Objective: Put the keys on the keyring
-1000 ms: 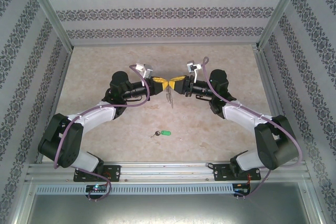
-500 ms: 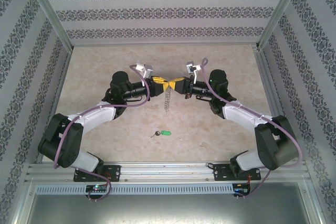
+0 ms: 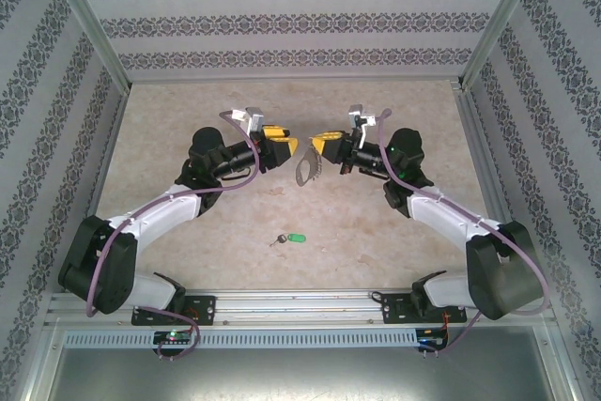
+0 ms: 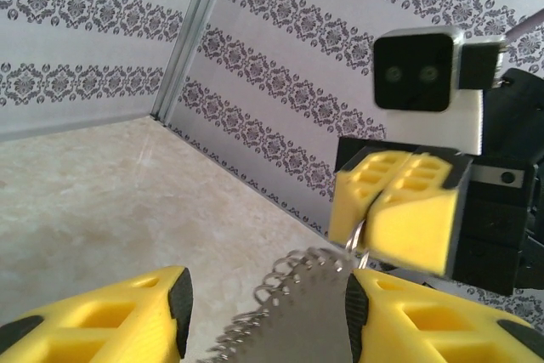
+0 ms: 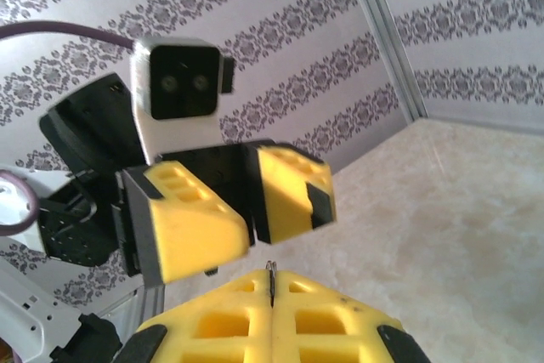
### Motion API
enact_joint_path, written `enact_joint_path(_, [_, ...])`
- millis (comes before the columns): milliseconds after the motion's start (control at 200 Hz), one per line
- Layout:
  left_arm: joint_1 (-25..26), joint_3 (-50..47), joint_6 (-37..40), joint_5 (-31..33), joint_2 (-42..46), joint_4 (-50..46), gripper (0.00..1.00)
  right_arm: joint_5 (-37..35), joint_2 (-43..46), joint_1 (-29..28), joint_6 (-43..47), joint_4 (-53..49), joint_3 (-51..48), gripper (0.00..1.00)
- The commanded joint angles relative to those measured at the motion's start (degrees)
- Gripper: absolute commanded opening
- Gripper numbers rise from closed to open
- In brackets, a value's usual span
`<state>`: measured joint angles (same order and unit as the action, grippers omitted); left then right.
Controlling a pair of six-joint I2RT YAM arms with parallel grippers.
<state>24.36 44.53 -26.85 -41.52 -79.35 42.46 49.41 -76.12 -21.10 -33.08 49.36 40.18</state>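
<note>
Green-tagged keys (image 3: 286, 239) lie flat on the desk (image 3: 169, 110), near its front edge. At their 12 o'clock, raised off the desk, the keyring (image 3: 307, 169) hangs pinched in the pressed-together right fingers (image 3: 329, 146). At its 9 o'clock the left fingers (image 3: 280, 149) stand spread, the loop's edge between them.

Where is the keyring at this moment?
In the top view the keyring hangs from the shut right gripper, beside the open left gripper, beyond the keys lying on the table.
</note>
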Motion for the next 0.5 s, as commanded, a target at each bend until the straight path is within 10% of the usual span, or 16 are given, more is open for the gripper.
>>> enact_joint_path(0, [0.0,0.5,-2.7,-0.7,-0.1,2.5,0.52,-2.1,1.2,0.2,-0.4,10.3,-0.9,0.0])
enact_joint_path(495, [0.0,0.2,-6.0,-2.6,1.6,7.1,0.51,-8.8,-8.1,-3.1,-8.2,29.9,1.5,0.0])
